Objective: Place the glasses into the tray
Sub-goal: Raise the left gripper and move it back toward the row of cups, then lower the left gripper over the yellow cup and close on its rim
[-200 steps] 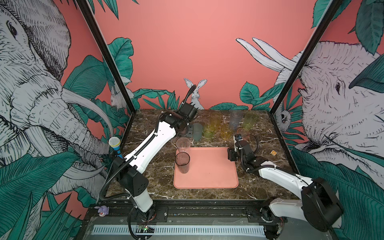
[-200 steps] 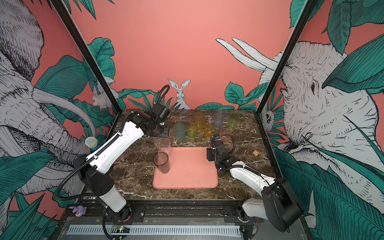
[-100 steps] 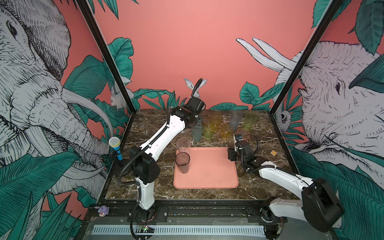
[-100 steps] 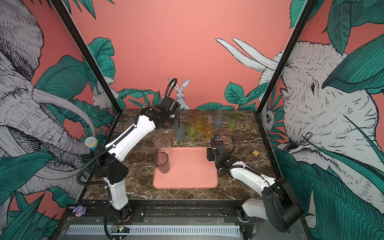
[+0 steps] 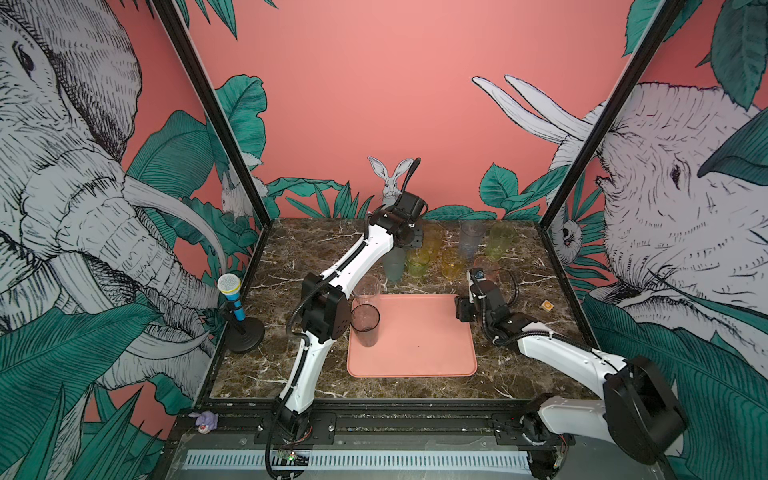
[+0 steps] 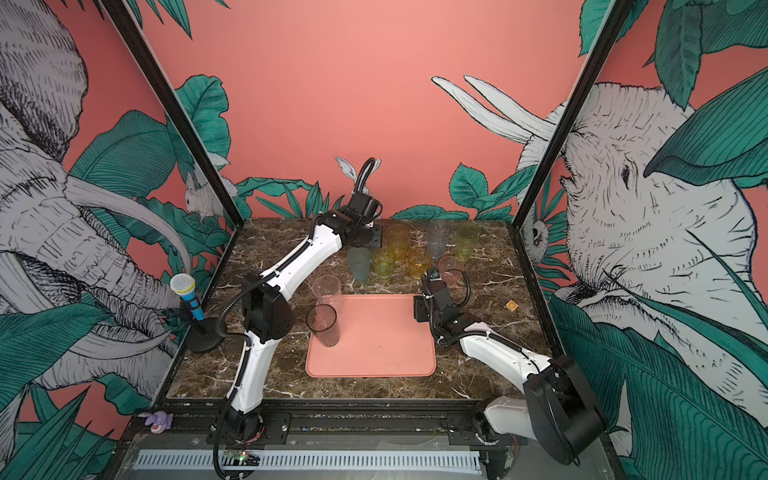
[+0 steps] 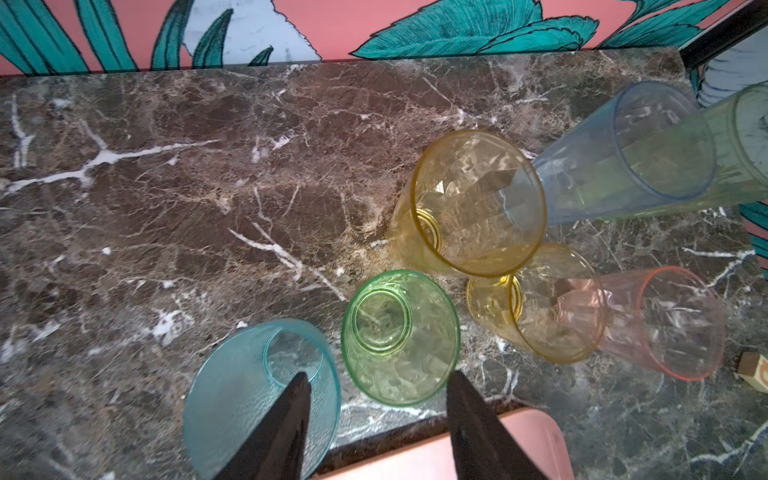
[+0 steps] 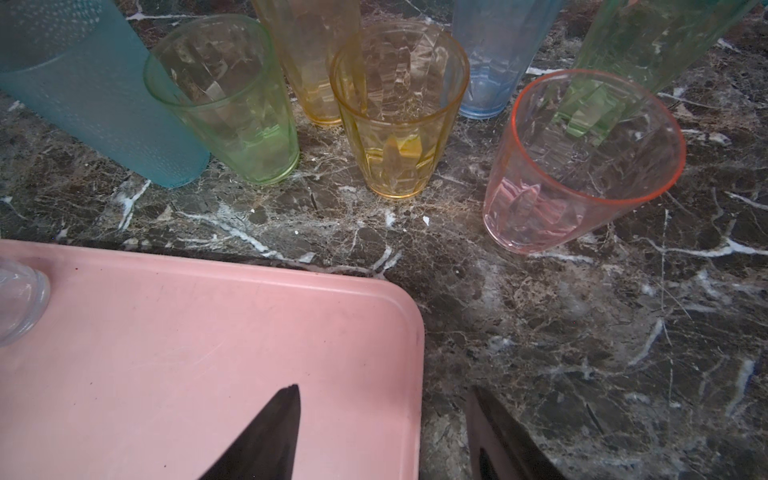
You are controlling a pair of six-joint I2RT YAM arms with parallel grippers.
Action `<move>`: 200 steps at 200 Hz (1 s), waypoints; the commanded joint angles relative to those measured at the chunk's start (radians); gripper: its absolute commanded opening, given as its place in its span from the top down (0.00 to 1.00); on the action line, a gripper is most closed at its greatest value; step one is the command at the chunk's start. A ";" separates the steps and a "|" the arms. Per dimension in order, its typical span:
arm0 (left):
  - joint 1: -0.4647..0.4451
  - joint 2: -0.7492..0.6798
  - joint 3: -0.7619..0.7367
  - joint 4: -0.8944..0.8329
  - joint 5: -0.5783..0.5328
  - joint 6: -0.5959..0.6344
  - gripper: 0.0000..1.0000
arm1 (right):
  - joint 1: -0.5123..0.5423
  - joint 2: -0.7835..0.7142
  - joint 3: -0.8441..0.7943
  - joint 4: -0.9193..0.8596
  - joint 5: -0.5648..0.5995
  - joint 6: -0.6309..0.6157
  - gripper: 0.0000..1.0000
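The salmon tray (image 5: 415,345) lies mid-table and carries a tall clear glass (image 5: 365,291) and a smoky dark glass (image 5: 365,326) at its left edge. Behind it on the marble stand the other glasses: frosted teal (image 7: 245,395), short green (image 7: 399,336), tall amber (image 7: 478,203), short amber (image 8: 399,108), pink (image 8: 582,158), pale blue (image 5: 470,239) and tall green (image 5: 498,239). My left gripper (image 7: 378,378) hovers open above the teal and short green glasses, holding nothing. My right gripper (image 8: 384,390) is open and empty, low over the tray's far right corner (image 8: 399,307).
A blue toy microphone (image 5: 232,299) on a black stand is at the table's left edge. A small wooden cube (image 5: 546,306) lies on the marble to the right. The enclosure's walls close in the back and both sides.
My left arm has swung right along the back of the table, from the left rear to above the cluster of glasses. The right arm has not moved.
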 commanded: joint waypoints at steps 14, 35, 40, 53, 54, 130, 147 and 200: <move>0.003 0.040 0.061 0.096 0.022 -0.041 0.46 | -0.004 -0.008 0.015 0.006 -0.003 0.004 0.34; 0.003 0.078 0.098 0.119 0.032 -0.047 0.45 | -0.004 -0.007 0.016 0.006 -0.007 0.004 0.34; 0.003 0.084 0.102 0.129 0.035 -0.048 0.45 | -0.003 -0.007 0.017 0.006 -0.008 0.005 0.35; 0.003 0.101 0.114 0.142 0.029 -0.050 0.45 | -0.004 -0.005 0.018 0.005 -0.014 0.005 0.35; 0.004 0.102 0.116 0.143 0.027 -0.050 0.45 | -0.004 -0.005 0.018 0.005 -0.014 0.005 0.35; 0.012 0.214 0.250 0.163 0.009 -0.053 0.48 | -0.004 -0.006 0.024 -0.006 -0.017 0.004 0.35; 0.017 0.228 0.255 0.181 0.018 -0.053 0.51 | -0.004 -0.007 0.026 -0.012 -0.008 0.002 0.35; 0.025 0.250 0.286 0.170 0.028 -0.074 0.55 | -0.003 -0.006 0.029 -0.016 -0.012 0.002 0.35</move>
